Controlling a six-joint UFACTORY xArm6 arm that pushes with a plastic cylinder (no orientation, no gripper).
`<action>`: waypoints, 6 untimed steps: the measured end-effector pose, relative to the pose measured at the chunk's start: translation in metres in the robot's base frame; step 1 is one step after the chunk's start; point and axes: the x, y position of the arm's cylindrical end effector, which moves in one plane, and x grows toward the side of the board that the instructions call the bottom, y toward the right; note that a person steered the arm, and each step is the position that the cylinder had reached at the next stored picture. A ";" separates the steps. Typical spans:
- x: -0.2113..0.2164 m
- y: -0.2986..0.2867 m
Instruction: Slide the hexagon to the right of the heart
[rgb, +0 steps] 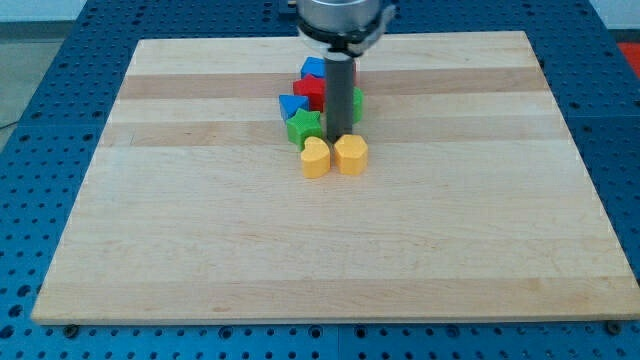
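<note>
Camera view looks down at a slant on a pale wooden board (200, 250) that fills most of the frame, resting on a blue perforated table (60, 30). All the blocks sit in one tight cluster in the upper middle of the frame. At the cluster's lower edge are two yellow pieces side by side with a narrow gap between them: the yellow heart (315, 157) on the view's left and the yellow hexagon (351, 154) on the view's right. Just above the heart is the green star (303, 125), with the blue triangle (291, 104) above and slightly left of it. A red block (311, 89) lies behind those, its shape not clear, and a blue block (314, 68) sits at the top of the cluster, partly hidden by the rod. A sliver of another green block (357, 103) shows on the view's right of the rod, too covered to name its shape. The arm carries no claw, so nothing is apart, together or clamped; it ends in a dark rod (339, 95) coming down from the top middle of the frame. My tip (339, 136) sits just above the hexagon's upper edge, between the green star and the hexagon, appearing to touch the hexagon.
</note>
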 end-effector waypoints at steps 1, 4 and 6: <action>0.004 0.058; 0.066 -0.070; -0.027 -0.158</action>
